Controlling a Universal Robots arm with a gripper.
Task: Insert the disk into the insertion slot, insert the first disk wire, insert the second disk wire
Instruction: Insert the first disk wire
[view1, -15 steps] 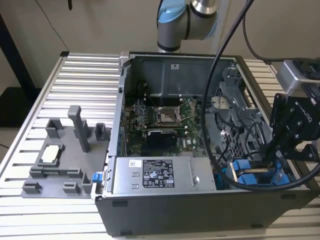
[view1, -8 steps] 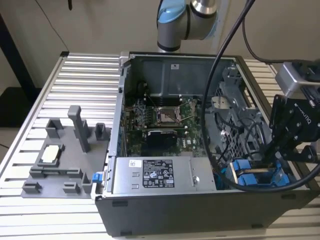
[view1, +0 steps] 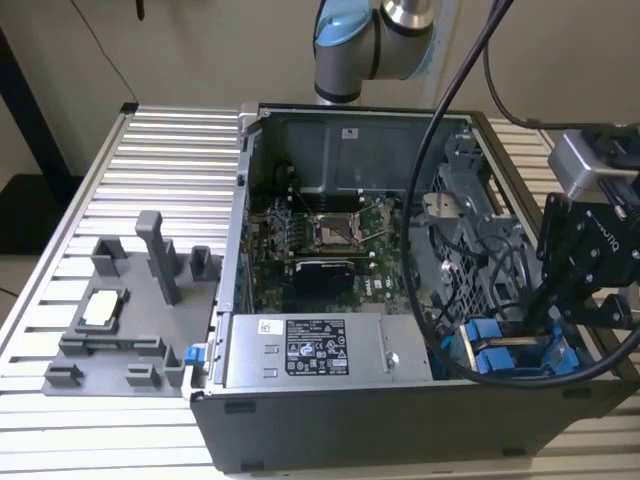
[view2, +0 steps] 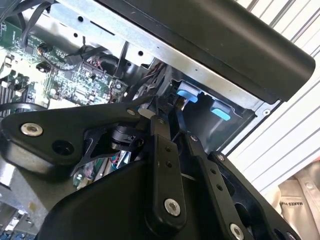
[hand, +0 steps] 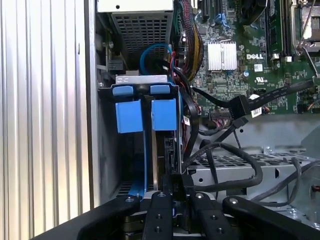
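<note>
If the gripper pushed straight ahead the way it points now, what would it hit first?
Most likely the disk, standing edge-on in the insertion slot right ahead of the gripper. I cannot tell whether they already touch.

Exterior view: high and set back, looking steeply down across the slatted aluminium table from the edge opposite the grey-and-blue robot arm base, with the whole open black metal computer case in frame. Both wrist views sit close behind the black gripper and look into the case, the second nearer and skewed. All three views share the bright blue plastic carrier frames and the green circuit board.
</note>
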